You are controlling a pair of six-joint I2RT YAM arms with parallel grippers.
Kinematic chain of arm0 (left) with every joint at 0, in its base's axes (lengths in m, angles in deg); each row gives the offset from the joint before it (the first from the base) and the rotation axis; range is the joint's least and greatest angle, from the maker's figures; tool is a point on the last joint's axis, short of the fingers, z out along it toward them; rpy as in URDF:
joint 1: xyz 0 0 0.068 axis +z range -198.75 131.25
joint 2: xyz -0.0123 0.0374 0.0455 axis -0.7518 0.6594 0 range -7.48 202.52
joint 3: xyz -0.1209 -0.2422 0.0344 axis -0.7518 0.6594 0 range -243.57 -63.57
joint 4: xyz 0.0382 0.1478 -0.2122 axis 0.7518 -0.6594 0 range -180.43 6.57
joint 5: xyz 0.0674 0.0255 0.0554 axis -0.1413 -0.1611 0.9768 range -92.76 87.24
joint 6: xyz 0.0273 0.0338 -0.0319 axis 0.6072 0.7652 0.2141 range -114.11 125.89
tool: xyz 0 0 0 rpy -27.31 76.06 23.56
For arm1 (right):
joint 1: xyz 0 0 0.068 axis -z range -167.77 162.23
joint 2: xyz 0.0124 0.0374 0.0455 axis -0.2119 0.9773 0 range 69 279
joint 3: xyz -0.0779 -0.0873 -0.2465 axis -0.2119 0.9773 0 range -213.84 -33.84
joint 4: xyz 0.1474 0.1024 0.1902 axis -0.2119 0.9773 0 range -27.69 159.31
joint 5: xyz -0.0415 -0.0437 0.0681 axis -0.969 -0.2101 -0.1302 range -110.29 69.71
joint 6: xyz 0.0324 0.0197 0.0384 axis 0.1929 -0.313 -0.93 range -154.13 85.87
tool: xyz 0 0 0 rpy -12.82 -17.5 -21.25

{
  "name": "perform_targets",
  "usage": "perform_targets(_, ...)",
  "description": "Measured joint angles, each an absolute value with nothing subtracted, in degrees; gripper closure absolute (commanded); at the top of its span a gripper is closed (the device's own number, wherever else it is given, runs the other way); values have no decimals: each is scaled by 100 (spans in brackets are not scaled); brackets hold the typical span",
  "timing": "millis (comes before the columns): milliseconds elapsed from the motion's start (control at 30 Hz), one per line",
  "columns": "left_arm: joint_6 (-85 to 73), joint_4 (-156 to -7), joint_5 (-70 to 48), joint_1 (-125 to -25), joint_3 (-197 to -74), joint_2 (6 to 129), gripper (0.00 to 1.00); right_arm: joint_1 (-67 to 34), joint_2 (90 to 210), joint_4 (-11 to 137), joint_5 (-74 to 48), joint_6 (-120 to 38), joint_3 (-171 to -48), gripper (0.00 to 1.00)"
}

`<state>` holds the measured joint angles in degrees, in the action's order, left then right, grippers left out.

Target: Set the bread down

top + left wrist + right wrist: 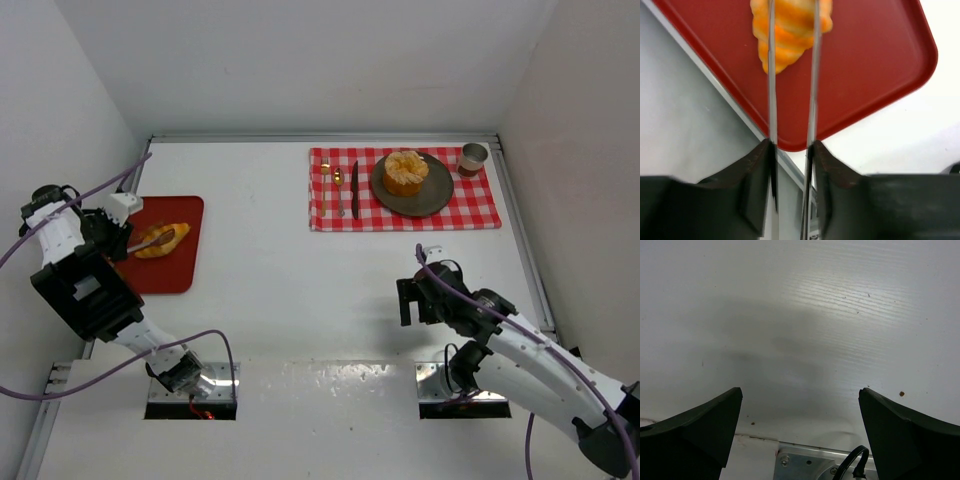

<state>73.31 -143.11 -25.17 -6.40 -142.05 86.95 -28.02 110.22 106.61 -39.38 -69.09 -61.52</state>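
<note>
A small crescent croissant (pixel 166 239) (pixel 790 30) lies on a red tray (pixel 165 272) (pixel 865 60) at the left. My left gripper (pixel 118 241) (pixel 792 150) is shut on a pair of thin metal tongs (pixel 148 241) (pixel 771 75). The two tong blades run over the croissant. I cannot tell whether the croissant is off the tray. The round bun (pixel 405 172) sits on a grey plate (pixel 437 195) at the back right. My right gripper (pixel 408 300) (pixel 800 400) hangs open over bare table, holding nothing.
The plate rests on a red-and-white checked cloth (pixel 480 210) with a knife (pixel 354 188), a fork (pixel 338 190) and a small cup (pixel 473 157). White walls close in the table on the left, back and right. The tray lies close to the left wall.
</note>
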Motion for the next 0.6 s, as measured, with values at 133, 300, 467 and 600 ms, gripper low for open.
perform_targets(133,7296,-14569,-2434,-640,-14270,8772,100,-2802,10982,10696,-3980,-6909,-6152,1)
perform_targets(300,7158,-15183,-2580,-673,-15068,8901,100,-2802,10963,10761,-4111,-7031,-6152,1)
perform_targets(467,6741,-15401,-2757,-990,-15752,8702,100,-2802,10593,10807,-4408,-7291,-6152,1)
perform_targets(600,6232,-15550,-2814,-1803,-16039,8405,100,-2802,10208,11002,-4740,-7512,-6152,1)
